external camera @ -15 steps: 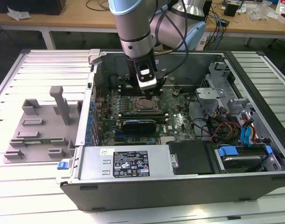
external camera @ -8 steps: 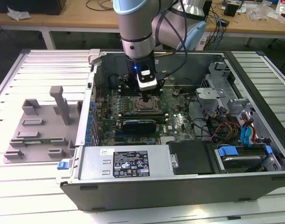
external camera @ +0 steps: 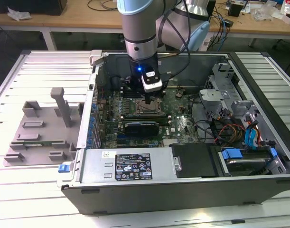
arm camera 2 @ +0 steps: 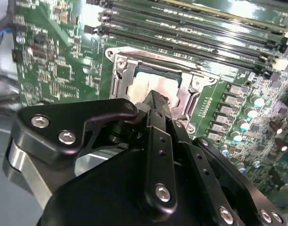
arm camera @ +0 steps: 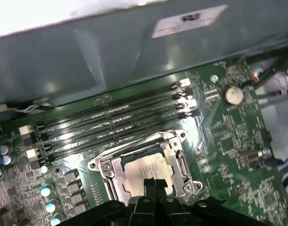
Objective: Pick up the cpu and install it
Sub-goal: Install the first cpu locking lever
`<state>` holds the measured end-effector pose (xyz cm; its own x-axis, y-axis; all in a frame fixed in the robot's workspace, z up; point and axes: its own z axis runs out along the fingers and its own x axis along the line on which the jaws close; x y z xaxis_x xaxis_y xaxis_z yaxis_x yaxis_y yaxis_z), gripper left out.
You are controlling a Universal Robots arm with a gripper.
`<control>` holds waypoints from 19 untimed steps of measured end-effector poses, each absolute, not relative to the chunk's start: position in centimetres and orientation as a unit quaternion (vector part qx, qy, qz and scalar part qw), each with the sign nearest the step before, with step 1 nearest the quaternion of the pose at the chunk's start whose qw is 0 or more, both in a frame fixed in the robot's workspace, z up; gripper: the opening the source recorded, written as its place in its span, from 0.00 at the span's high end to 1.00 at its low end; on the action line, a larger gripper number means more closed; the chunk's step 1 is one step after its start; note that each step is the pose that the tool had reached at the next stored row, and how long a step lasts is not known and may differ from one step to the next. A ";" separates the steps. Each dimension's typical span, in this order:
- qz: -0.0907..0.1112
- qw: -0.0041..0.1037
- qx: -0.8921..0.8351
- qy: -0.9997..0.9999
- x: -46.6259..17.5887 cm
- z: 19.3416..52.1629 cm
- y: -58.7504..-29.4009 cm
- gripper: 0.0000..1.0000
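Observation:
The cpu (arm camera: 143,169), a flat square chip with a silvery-white top, lies inside the metal socket frame (arm camera: 180,162) on the green motherboard. In the second wrist view the cpu (arm camera 2: 148,84) shows past the black fingers (arm camera 2: 158,106). My gripper (arm camera: 154,184) hangs straight over the chip, fingers pressed together with nothing between them; whether they touch the chip I cannot tell. In the exterior view the gripper (external camera: 148,100) reaches down into the open computer case above the socket (external camera: 145,109).
Memory slots (arm camera: 111,122) run beside the socket. A long black expansion card (external camera: 141,127) lies just in front of it, then the power supply (external camera: 130,166). Drive cage and cables (external camera: 230,114) fill the exterior view's right. A grey plastic tray (external camera: 40,128) sits outside the case.

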<state>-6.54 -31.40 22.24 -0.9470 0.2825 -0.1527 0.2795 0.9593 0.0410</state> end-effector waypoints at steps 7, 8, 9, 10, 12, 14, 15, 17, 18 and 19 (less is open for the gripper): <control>-0.006 0.067 0.064 0.996 -6.3 22.0 -31.4 0.89; -0.009 0.054 0.057 0.997 -6.0 21.9 -31.4 0.89; -0.011 0.044 0.043 0.998 -5.8 21.9 -31.4 0.89; -0.011 0.044 0.029 0.999 -5.8 21.9 -31.4 0.89; -0.010 0.044 0.014 0.999 -5.7 22.1 -31.4 0.89; -0.010 0.044 0.014 0.999 -5.7 22.5 -31.4 0.89; -0.010 0.044 0.014 0.999 -5.7 22.9 -31.4 0.89; -0.010 0.044 0.014 0.999 -5.7 23.6 -31.4 0.89; -0.010 0.044 0.014 0.999 -5.7 23.9 -31.4 0.89; -0.010 0.044 0.014 0.999 -5.7 23.9 -31.4 0.89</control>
